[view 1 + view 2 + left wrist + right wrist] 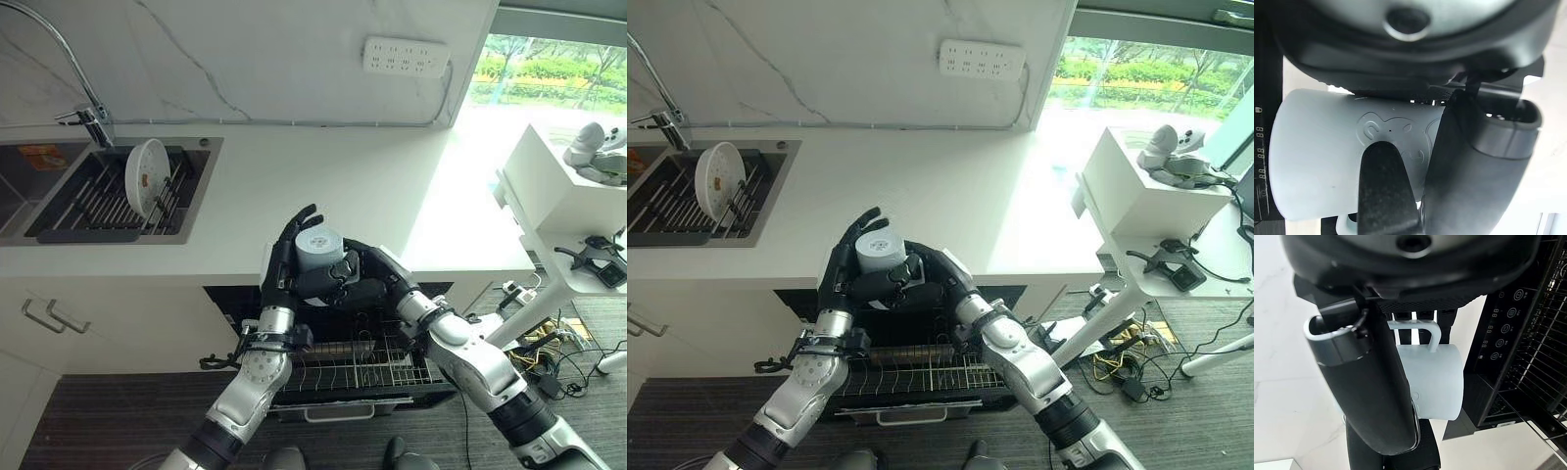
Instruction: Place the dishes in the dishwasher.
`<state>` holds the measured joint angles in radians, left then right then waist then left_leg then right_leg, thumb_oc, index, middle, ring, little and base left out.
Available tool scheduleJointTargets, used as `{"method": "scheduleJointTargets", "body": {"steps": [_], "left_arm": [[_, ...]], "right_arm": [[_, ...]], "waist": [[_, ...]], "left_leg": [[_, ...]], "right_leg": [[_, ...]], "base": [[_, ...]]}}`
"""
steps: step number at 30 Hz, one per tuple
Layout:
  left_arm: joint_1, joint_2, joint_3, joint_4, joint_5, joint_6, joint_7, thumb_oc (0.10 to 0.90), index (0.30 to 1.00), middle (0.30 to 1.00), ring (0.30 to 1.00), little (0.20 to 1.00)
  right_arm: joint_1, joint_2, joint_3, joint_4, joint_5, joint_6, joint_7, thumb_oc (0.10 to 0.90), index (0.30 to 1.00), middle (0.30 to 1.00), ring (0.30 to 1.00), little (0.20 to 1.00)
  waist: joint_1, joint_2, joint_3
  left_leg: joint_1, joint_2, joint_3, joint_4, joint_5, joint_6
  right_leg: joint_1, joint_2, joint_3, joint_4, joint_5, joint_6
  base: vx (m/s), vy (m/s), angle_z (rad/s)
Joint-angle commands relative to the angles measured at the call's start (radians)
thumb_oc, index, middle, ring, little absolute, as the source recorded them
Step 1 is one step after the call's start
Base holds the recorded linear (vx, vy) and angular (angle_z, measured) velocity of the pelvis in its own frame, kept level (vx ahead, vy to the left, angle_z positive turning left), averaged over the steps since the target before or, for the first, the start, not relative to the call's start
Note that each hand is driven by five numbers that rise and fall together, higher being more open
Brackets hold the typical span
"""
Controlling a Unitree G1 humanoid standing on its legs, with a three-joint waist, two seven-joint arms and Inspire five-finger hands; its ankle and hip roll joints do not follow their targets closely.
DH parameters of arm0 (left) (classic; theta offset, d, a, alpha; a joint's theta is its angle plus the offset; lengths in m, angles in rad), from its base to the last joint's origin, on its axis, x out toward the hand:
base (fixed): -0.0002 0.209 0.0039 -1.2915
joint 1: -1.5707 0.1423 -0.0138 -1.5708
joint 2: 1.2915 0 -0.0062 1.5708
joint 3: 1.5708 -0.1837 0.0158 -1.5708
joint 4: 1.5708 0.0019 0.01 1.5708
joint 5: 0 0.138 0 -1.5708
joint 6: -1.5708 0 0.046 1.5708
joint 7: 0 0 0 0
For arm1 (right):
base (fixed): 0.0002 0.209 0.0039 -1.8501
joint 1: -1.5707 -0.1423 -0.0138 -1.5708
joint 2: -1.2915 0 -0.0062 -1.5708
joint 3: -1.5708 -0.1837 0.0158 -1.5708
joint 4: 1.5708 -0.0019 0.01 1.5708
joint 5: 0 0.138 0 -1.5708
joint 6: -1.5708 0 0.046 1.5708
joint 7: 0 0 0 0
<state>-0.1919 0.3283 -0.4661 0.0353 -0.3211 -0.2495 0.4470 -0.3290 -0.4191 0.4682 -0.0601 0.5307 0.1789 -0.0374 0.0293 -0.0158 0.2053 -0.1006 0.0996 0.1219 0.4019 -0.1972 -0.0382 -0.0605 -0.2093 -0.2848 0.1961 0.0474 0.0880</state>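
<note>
Both the left hand [284, 257] and right hand [355, 277] curl around the pale mug [317, 246] (likely a handover) above the dishwasher rack [364, 367], ready for loading.

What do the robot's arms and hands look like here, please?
Both arms are silver-grey with rounded, glossy shells and dark joints. The left hand and the right hand are dark, with fingers and a thumb. Black cables loop at the left wrist.

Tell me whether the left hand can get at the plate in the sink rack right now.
Probably not: the left hand is against the pale mug along with the right hand, and the plate stands well off toward the robot's left.
</note>
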Motion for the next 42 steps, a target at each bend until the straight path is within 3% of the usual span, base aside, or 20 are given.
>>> {"method": "scheduleJointTargets", "body": {"steps": [1,6,14,22,29,36,37,39,41,42], "left_arm": [[-0.186,-0.048,-0.054,-0.036,0.199,-0.080,0.074,0.800,0.900,0.900,0.900,0.900],[-0.180,-0.022,-0.018,-0.068,0.306,-0.036,0.154,0.800,0.900,0.900,0.900,0.900],[-0.166,0.001,0.013,-0.082,0.350,-0.027,0.219,0.800,0.900,0.900,0.900,0.900],[-0.150,0.006,0.042,-0.081,0.323,-0.048,0.214,0.800,0.900,0.900,0.900,0.900],[-0.137,0.011,0.054,-0.084,0.259,-0.060,0.156,0.800,0.900,0.900,0.900,0.900],[-0.118,0.011,0.054,-0.126,0.094,-0.074,-0.049,0.800,0.900,0.900,0.900,0.900],[-0.103,0.001,0.048,-0.148,-0.140,-0.034,-0.213,0.800,0.900,0.900,0.900,0.900],[-0.083,-0.020,0.037,-0.159,-0.335,0.037,-0.317,0.800,0.900,0.900,0.900,0.900],[-0.050,-0.048,0.017,-0.170,-0.583,0.153,-0.455,0.800,0.900,0.900,0.900,0.900],[-0.035,-0.053,0.010,-0.176,-0.637,0.186,-0.495,0.800,0.900,0.900,0.900,0.900]], "right_arm": [[-0.161,0.103,-0.030,-0.108,-0.068,-0.257,-0.125,0.400,0.300,0.300,0.300,0.300],[-0.095,0.056,-0.150,-0.167,-0.160,-0.347,-0.270,0.400,0.300,0.300,0.300,0.300],[-0.034,0.014,-0.231,-0.191,-0.252,-0.424,-0.400,0.400,0.300,0.300,0.300,0.300],[-0.006,-0.010,-0.296,-0.177,-0.337,-0.485,-0.541,0.400,0.300,0.300,0.300,0.300],[0.011,-0.031,-0.343,-0.169,-0.382,-0.501,-0.626,0.400,0.300,0.300,0.300,0.300],[0.036,-0.073,-0.421,-0.141,-0.421,-0.497,-0.697,0.400,0.300,0.300,0.300,0.300],[0.042,-0.087,-0.440,-0.137,-0.447,-0.496,-0.704,0.400,0.300,0.300,0.300,0.300],[0.046,-0.093,-0.453,-0.129,-0.469,-0.504,-0.705,0.400,0.300,0.300,0.300,0.300],[0.042,-0.110,-0.467,-0.120,-0.499,-0.521,-0.696,0.400,0.300,0.300,0.300,0.300],[0.039,-0.121,-0.471,-0.119,-0.514,-0.529,-0.697,0.400,0.300,0.300,0.300,0.300]], "waist": [[-0.018,-0.003,-0.033],[-0.048,0.006,-0.026],[-0.074,0.015,-0.023],[-0.085,0.021,-0.026],[-0.091,0.022,-0.032],[-0.096,0.023,-0.037],[-0.097,0.023,-0.037],[-0.099,0.026,-0.039],[-0.102,0.029,-0.041],[-0.102,0.031,-0.042]], "left_leg": [[0.079,0.009,0.031,-0.102,-0.053,0.004],[0.084,0.015,0.051,-0.102,-0.055,0.006],[0.089,0.019,0.068,-0.102,-0.057,0.008],[0.086,0.023,0.078,-0.102,-0.057,0.008],[0.084,0.024,0.085,-0.102,-0.059,0.010],[0.079,0.028,0.090,-0.102,-0.060,0.009],[0.078,0.029,0.090,-0.102,-0.058,0.008],[0.077,0.031,0.091,-0.102,-0.057,0.006],[0.076,0.032,0.092,-0.102,-0.055,0.005],[0.074,0.033,0.092,-0.102,-0.054,0.004]], "right_leg": [[0.052,-0.003,0.061,0.104,-0.248,0.058],[0.048,-0.002,0.070,0.104,-0.247,0.060],[0.044,0.002,0.086,0.104,-0.246,0.062],[0.037,0.003,0.093,0.104,-0.247,0.065],[0.032,0.003,0.097,0.104,-0.244,0.067],[0.024,0.003,0.099,0.104,-0.240,0.071],[0.022,0.003,0.099,0.104,-0.239,0.072],[0.020,0.002,0.097,0.104,-0.237,0.073],[0.016,0.001,0.095,0.104,-0.234,0.074],[0.014,0.000,0.094,0.104,-0.233,0.075]], "base": [[-0.03,0.034,0.02],[-0.03,0.033,0.00],[-0.01,0.010,-0.02],[-0.01,0.008,-0.04],[0.00,0.000,0.00],[0.00,0.000,0.00],[0.00,0.000,0.00],[0.00,0.000,0.00],[-0.01,0.017,0.00],[-0.02,0.033,-0.01]]}}
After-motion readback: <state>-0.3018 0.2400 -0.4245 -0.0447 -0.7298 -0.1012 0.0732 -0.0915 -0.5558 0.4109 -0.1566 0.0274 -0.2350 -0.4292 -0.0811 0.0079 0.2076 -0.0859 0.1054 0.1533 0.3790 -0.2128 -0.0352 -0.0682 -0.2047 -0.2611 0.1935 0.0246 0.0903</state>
